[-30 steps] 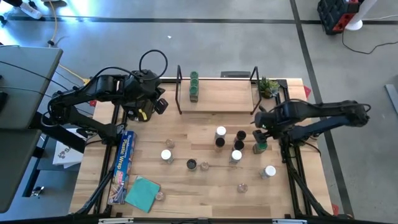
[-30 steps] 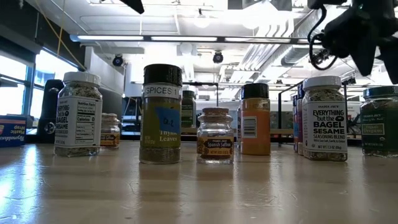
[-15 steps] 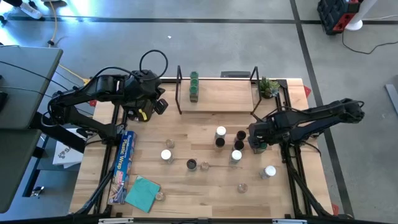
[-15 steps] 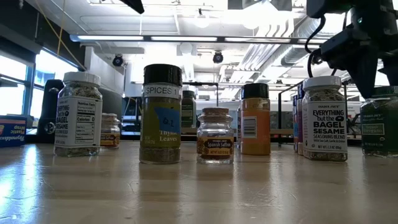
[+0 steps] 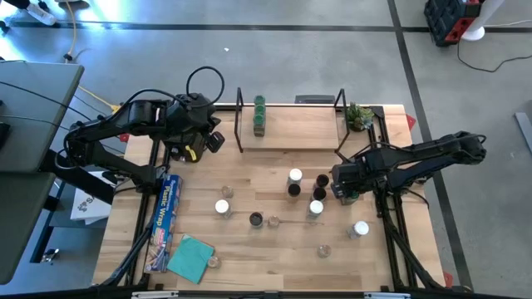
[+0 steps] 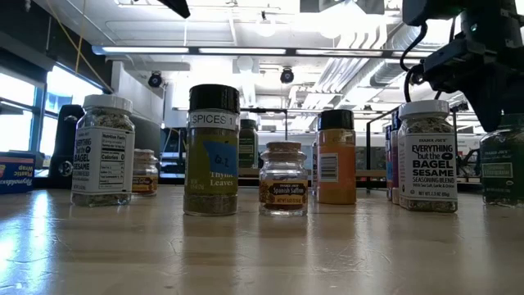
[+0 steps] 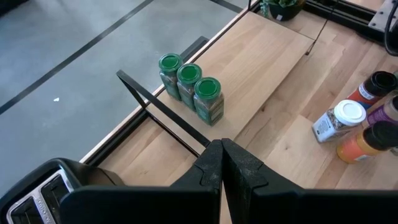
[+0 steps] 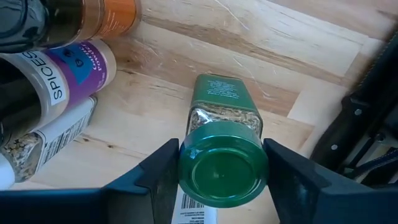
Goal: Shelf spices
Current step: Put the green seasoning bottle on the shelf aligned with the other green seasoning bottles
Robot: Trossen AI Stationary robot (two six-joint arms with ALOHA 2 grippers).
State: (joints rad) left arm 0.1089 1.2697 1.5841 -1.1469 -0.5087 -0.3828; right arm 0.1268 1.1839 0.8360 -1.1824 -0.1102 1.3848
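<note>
The light-wood shelf [image 5: 291,124] stands at the far edge with three green-lidded jars [image 5: 259,115] on its left end, also seen in the left wrist view [image 7: 189,87]. Several more spice jars [image 5: 295,176] stand scattered on the table. My right gripper [image 5: 342,191] is down over a green-lidded jar [image 8: 222,124] that stands at the right of the group [image 6: 501,168]. My left gripper [image 7: 222,158] is shut and hovers near the shelf's left end [image 5: 212,139]. My right gripper [image 8: 222,168] pinches the green jar by its round lid [image 8: 186,168], one finger [image 8: 163,171] on each side. It comes from above, pointing down. The jar stands upright with its base on the table [image 6: 501,201].
A purple-labelled jar [image 8: 68,78], an orange one and a bagel-seasoning jar [image 6: 426,156] stand close beside the held jar. The shelf's black end frame [image 5: 341,124] and a potted plant [image 5: 359,115] are just beyond it. A plastic wrap box [image 5: 164,220] and teal cloth [image 5: 191,257] lie near left.
My right gripper has moved a little toward the table's left edge and come down over the green-lidded jar, so that it now covers the lid in the low view. The jar has stayed on the table.
</note>
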